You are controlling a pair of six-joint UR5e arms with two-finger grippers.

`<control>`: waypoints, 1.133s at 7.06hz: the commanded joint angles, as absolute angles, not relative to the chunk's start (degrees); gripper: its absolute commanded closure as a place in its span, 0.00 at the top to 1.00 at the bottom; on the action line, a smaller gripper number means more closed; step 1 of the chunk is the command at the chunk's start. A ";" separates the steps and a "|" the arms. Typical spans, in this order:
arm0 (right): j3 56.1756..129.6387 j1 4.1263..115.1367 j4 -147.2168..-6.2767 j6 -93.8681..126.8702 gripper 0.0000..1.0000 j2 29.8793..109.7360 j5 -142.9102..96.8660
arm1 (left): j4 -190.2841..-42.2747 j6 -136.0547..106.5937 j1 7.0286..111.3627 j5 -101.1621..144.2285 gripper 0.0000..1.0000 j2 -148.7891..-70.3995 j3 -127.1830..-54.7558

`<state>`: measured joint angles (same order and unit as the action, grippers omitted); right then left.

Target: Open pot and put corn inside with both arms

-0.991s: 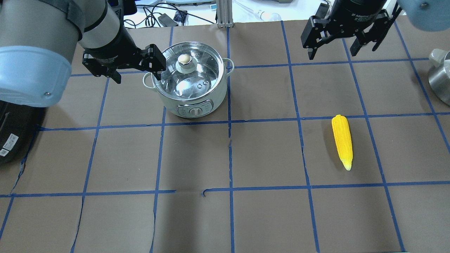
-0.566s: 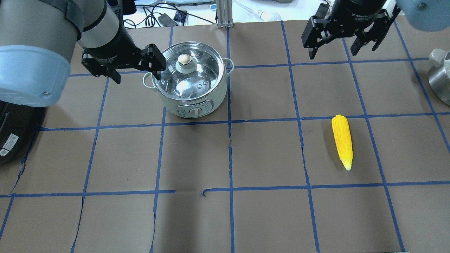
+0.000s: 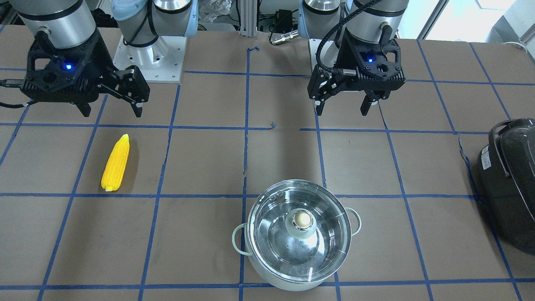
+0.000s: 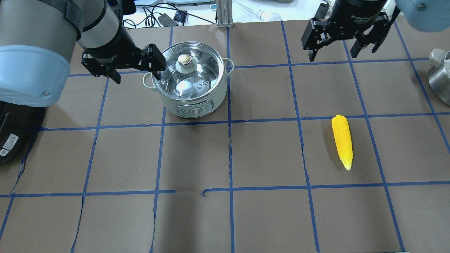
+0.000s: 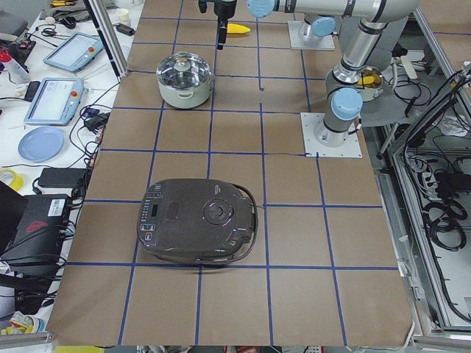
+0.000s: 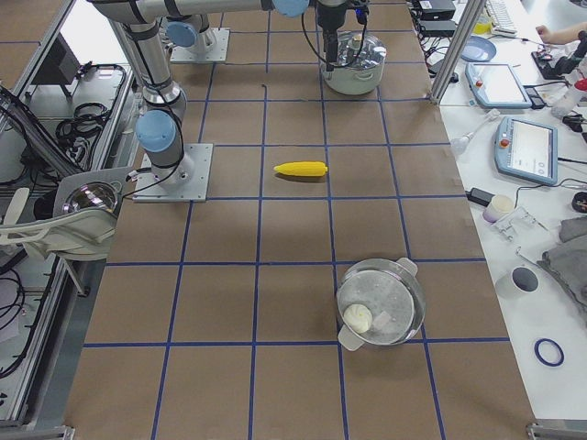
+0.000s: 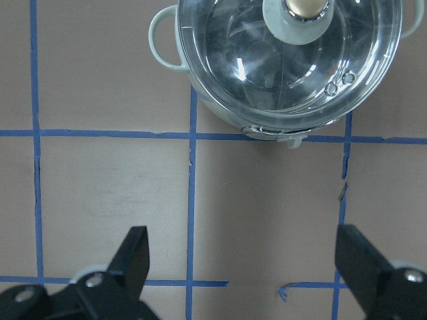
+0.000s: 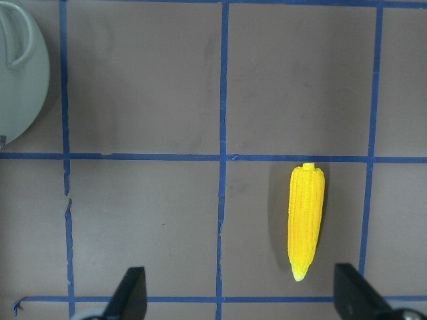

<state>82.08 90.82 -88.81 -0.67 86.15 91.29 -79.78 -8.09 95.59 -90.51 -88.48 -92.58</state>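
The pot (image 4: 190, 88) stands left of centre near the far edge of the table with its glass lid (image 4: 188, 70) and metal knob on; it also shows in the front view (image 3: 299, 251) and the left wrist view (image 7: 287, 73). The yellow corn (image 4: 342, 140) lies flat on the right side, also in the front view (image 3: 115, 162) and the right wrist view (image 8: 306, 220). My left gripper (image 4: 137, 76) is open and empty, high above the table. My right gripper (image 4: 332, 54) is open and empty, high above the table, beyond the corn.
A large dark grey appliance (image 3: 510, 184) sits at the table end on my left. A second metal pot with something white inside stands at the end on my right. Blue tape lines grid the brown table cover.
My right gripper has not moved. The left gripper, the pot and the corn have stayed where they were.
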 commanded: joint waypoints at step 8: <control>86.12 83.60 -89.38 -4.91 1.00 85.69 91.67 | -79.80 -8.09 95.19 -90.70 1.00 -88.33 -92.64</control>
<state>84.35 85.17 -89.24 -3.27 85.70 91.64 -79.83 -8.09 95.28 -90.75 -88.33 -92.64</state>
